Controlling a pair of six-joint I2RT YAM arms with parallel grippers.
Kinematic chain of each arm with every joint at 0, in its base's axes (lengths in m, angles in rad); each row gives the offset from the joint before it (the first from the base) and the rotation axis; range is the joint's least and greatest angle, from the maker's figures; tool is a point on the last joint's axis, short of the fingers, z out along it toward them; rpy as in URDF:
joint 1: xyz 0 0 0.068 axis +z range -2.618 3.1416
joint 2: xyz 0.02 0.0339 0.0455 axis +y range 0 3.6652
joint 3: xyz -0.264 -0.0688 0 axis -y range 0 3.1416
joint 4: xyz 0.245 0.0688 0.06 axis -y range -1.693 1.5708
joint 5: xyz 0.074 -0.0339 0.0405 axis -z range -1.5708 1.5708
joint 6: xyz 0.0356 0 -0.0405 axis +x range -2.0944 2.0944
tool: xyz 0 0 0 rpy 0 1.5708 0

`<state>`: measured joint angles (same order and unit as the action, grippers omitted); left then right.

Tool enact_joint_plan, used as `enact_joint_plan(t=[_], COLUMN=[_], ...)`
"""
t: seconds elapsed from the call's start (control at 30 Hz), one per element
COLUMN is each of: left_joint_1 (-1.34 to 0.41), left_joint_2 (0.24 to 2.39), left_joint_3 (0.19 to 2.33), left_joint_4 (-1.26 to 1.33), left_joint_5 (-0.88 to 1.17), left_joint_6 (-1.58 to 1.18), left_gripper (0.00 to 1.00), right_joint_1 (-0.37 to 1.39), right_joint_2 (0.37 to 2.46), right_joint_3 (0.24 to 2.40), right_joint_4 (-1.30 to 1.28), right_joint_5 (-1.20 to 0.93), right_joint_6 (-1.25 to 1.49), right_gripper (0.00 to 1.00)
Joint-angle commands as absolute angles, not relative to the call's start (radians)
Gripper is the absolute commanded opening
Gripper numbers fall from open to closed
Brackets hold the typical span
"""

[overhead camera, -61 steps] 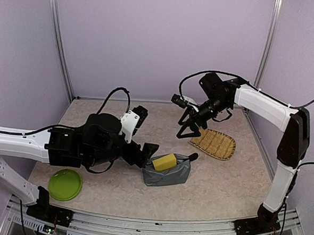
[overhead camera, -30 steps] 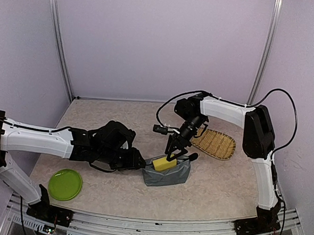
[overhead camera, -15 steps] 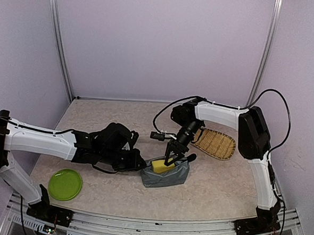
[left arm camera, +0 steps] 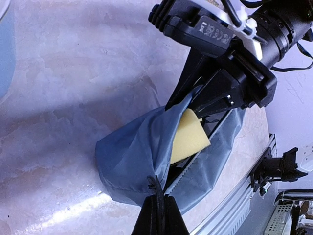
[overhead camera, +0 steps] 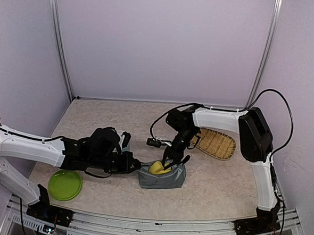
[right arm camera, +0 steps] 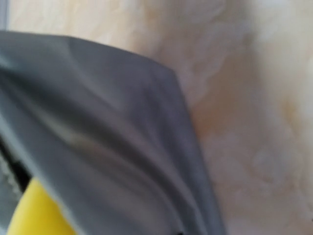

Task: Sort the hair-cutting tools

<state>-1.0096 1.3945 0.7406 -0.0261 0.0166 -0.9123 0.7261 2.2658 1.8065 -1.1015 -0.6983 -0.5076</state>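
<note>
Lavender walls enclose a beige marbled tabletop (overhead camera: pixel 222 180). From above, we see the left arm (overhead camera: pixel 38 145) reaching to a grey pouch (overhead camera: pixel 166 178), and the right arm (overhead camera: pixel 221 117) with its jaws down at the pouch's open mouth, beside a yellow sponge (overhead camera: pixel 158 168). A woven tray (overhead camera: pixel 219 145) and a green plate (overhead camera: pixel 65 185) lie apart.

On the left wrist, our jaws are clenched on the pouch's zipper end. We cannot tell whether the right jaws grasp the rim.

On the right wrist, we see only blurred grey fabric, a corner of the sponge and the tabletop. We cannot make out the hair-cutting tools, and most of the pouch's inside is hidden.
</note>
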Motion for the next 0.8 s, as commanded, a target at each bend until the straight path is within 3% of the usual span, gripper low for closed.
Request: enact_joint_plan(t=[0.0,0.1,0.27,0.33,0.4,0.63,0.7,0.73,0.77], left_joint_1=[-1.014,-1.019,-1.034,-1.032,-1.031,-1.026,-1.025,-1.026,-1.026], left_joint_2=[1.282,1.246,1.205,1.206,1.216,1.28,1.292,1.293,1.291], left_joint_3=[0.697,0.682,0.654,0.642,0.641,0.66,0.67,0.673,0.672], left_joint_4=[0.09,0.118,0.153,0.153,0.143,0.139,0.118,0.109,0.1], left_joint_5=[-0.023,-0.03,-0.04,-0.04,-0.047,-0.031,-0.033,-0.035,-0.04], left_joint_6=[-0.892,-0.876,-0.877,-0.89,-0.899,-0.894,-0.889,-0.884,-0.884], left_gripper=[0.0,0.0,0.0,0.0,0.0,0.0,0.0,0.0,0.0], right_joint_1=[0.738,0.738,0.737,0.738,0.738,0.736,0.736,0.735,0.734], right_joint_2=[2.237,2.19,2.129,2.11,2.088,1.983,1.961,1.945,1.928], right_joint_3=[1.76,1.73,1.671,1.647,1.636,1.656,1.692,1.703,1.709], right_joint_4=[-1.017,-0.979,-0.951,-0.96,-0.977,-1.005,-1.06,-1.08,-1.1], right_joint_5=[-0.377,-0.233,-0.078,-0.11,-0.183,-0.388,-0.43,-0.438,-0.447], right_joint_6=[-0.401,-0.364,-0.359,-0.379,-0.404,-0.481,-0.529,-0.548,-0.576], right_gripper=[0.17,0.17,0.35,0.43,0.58,0.7,0.83,0.97,1.0])
